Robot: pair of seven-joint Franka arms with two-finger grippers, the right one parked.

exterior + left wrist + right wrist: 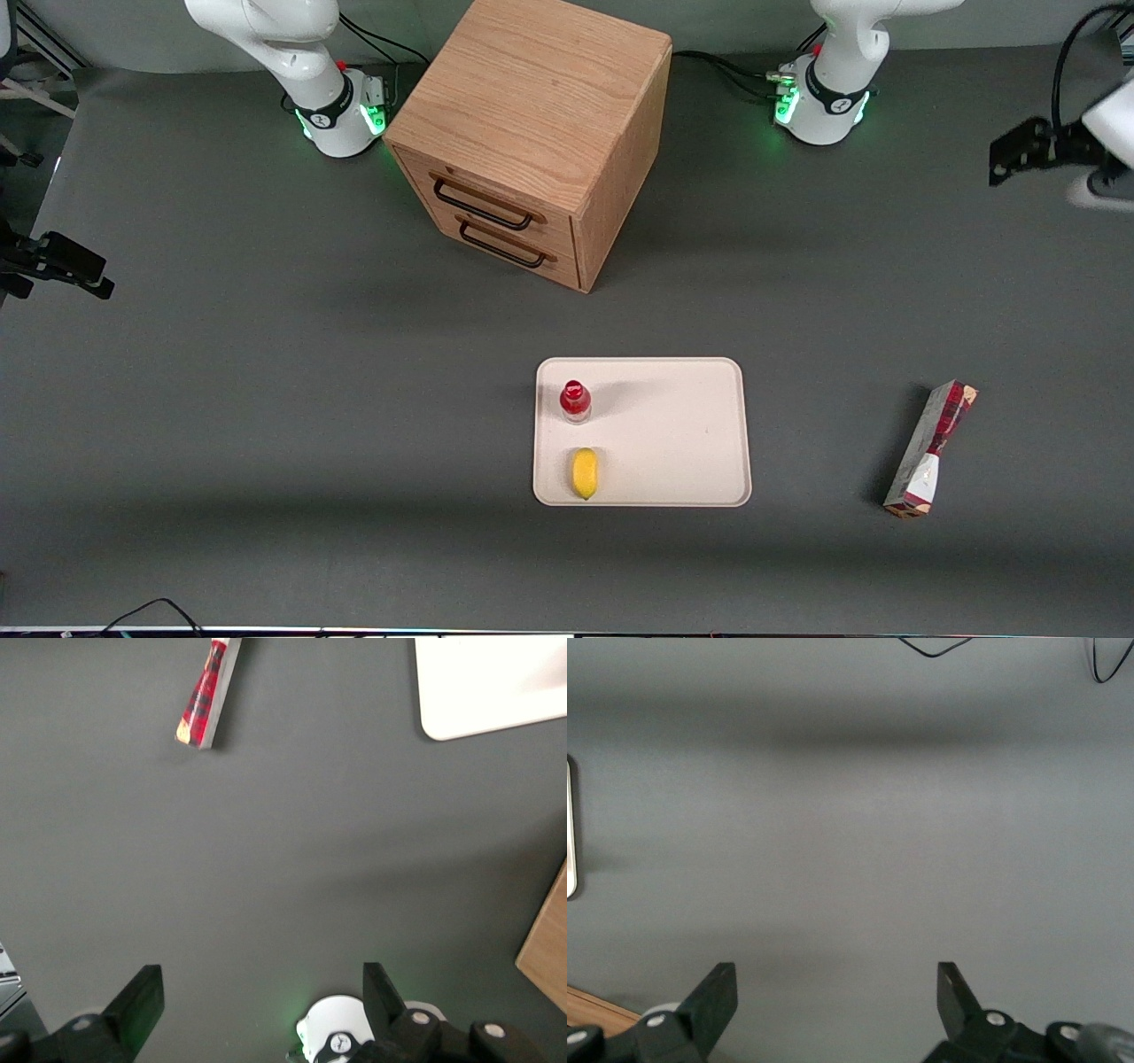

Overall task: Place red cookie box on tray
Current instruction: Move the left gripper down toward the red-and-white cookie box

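A robotics lab bench, not a home. Two white robot arm bases (337, 106) with green status lights are bolted at the edge of a plain grey table (266, 399). Black cables (726, 66) trail from the bases. Camera gear on black brackets (53, 261) sits at the table's sides. Props are staged sparsely: a small wooden drawer cabinet (532, 133), a tray (673, 434), a bottle (575, 400), a lemon (584, 473), a red cookie box (930, 447). The gripper (257, 1010), fingers apart, hangs high over bare table.
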